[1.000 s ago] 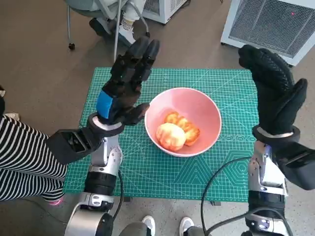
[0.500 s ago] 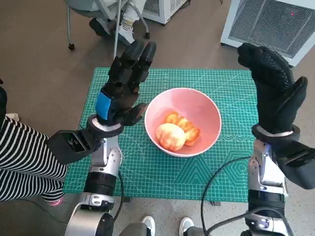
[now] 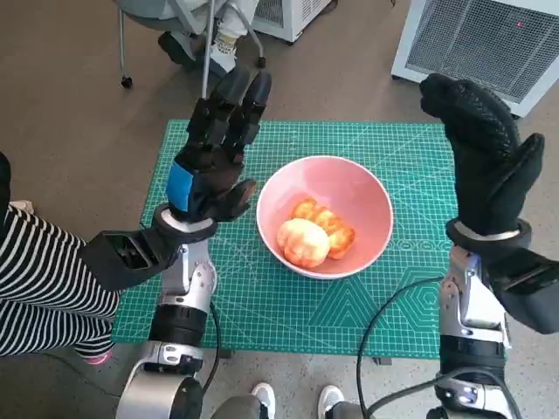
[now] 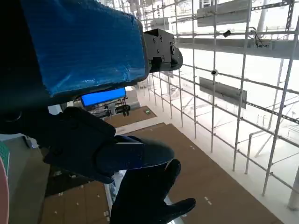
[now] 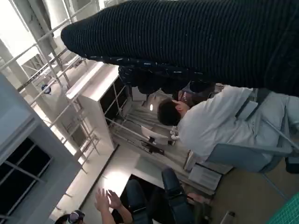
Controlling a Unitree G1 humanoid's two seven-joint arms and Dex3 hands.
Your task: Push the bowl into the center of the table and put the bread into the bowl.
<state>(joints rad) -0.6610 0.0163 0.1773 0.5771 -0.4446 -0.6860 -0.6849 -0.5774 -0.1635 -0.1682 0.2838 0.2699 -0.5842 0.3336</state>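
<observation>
Left robot hand (image 3: 212, 157) has stayed raised, both spread empty beside bowl (image 3: 325, 215) holding bread (image 3: 314, 234).

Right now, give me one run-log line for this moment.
bowl: mid-mat | bread: inside bowl | left hand: raised, holds nothing | right hand: raised, holds nothing | task: looks done

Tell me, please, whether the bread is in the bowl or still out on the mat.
In: the bread lies inside the pink bowl, below its rim, with nothing on the green mat around it.

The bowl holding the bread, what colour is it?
Pink; the bowl shows best in the head view.
</observation>
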